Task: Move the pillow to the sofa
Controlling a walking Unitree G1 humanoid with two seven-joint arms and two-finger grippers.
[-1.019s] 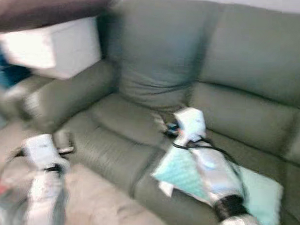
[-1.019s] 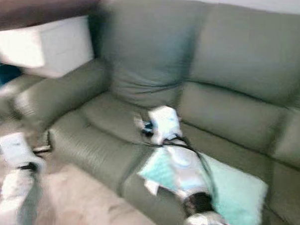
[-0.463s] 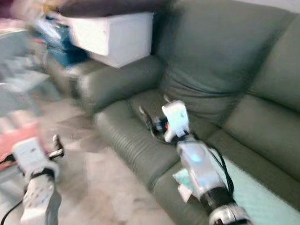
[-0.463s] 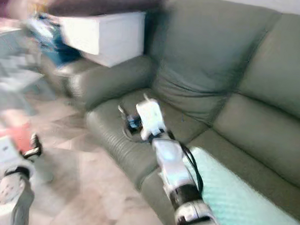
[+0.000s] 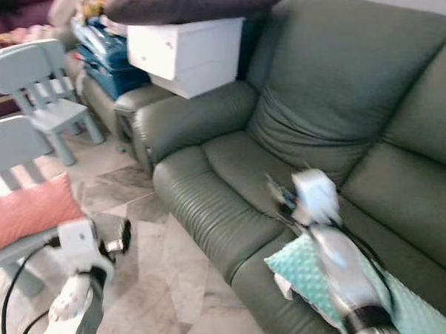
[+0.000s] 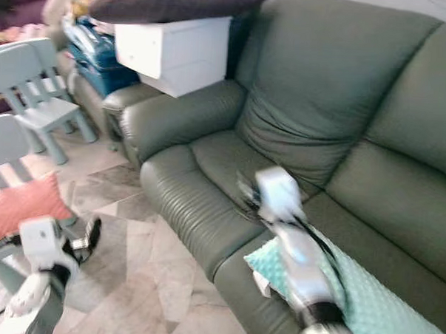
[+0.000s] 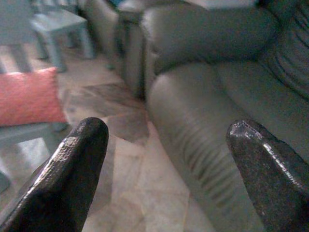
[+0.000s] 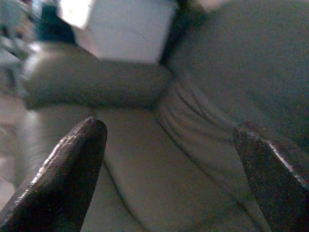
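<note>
Place: a living room in a family home.
Seating: a large grey-green leather sofa with padded cushions and a rounded armrest fills the view from 12 to 3 o'clock.
Floor: pale marbled stone tiles at 6 o'clock.
Child's furniture: small light-blue plastic chairs at 10 o'clock, one at 8 o'clock with a pink cushion on its seat.
Storage: a white drawer box rests on the far end of the sofa at 11 o'clock, a dark cushion on top, blue cases piled just beside it.
Soft goods: a mint-green pillow lies on the sofa seat at 4 o'clock.
</note>
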